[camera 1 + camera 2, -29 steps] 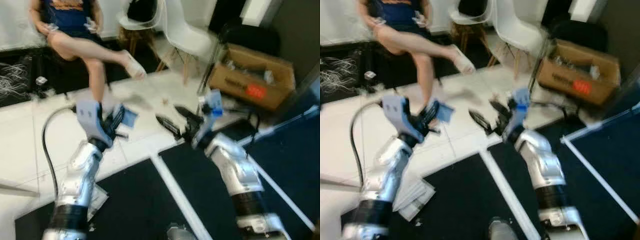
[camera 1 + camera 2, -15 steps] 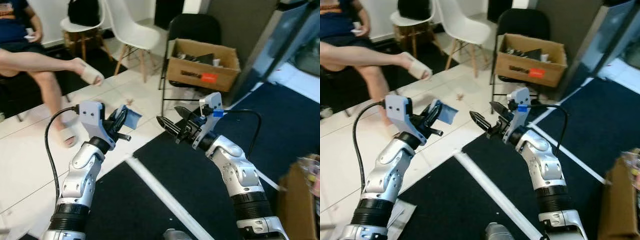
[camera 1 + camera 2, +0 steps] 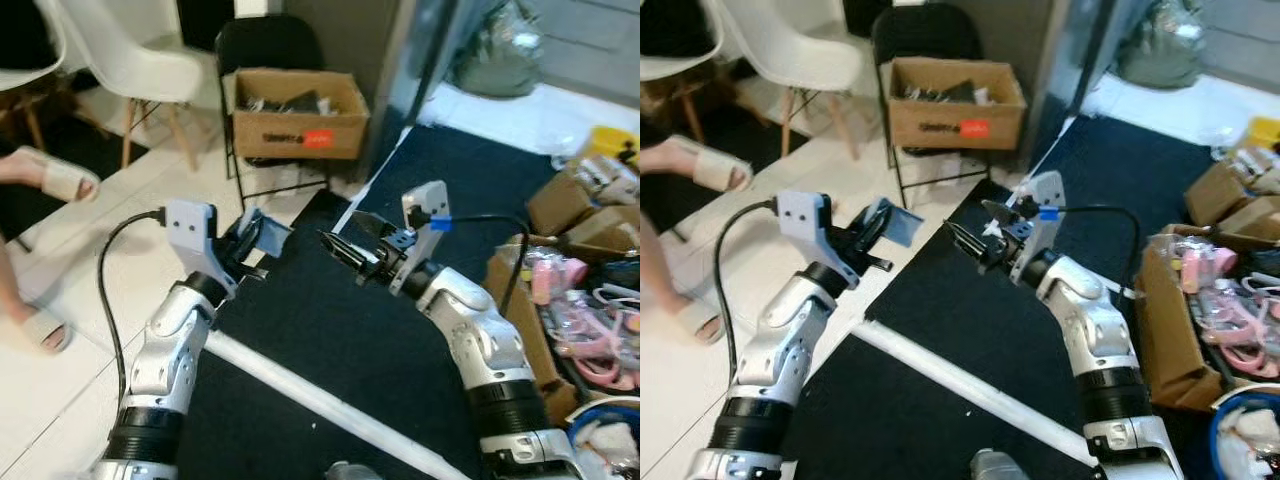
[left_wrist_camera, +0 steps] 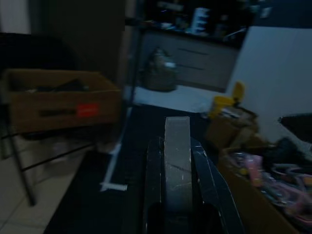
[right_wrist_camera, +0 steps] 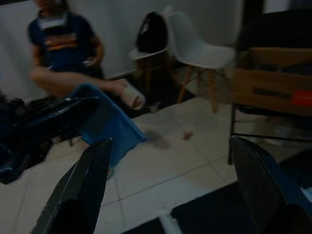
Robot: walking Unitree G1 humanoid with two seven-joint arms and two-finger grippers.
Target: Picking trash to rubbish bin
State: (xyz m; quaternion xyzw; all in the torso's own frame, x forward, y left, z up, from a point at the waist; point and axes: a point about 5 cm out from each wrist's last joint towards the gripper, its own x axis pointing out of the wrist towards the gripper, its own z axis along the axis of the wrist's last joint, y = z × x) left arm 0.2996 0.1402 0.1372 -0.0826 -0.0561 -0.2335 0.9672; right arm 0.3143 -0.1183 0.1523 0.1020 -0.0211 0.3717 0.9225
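The left gripper [image 3: 252,232] was clamped on a flat blue piece of trash [image 3: 267,236], held at chest height above the edge of the dark blue carpet [image 3: 330,330]. Just beside it, the right gripper [image 3: 345,240] was raised with its two black fingers [image 5: 78,195] spread apart and nothing between them. Beyond both stood a brown cardboard box [image 3: 292,112] on a black folding chair [image 3: 268,45], near a white plastic chair [image 3: 125,55] on the pale tiled floor [image 3: 90,260].
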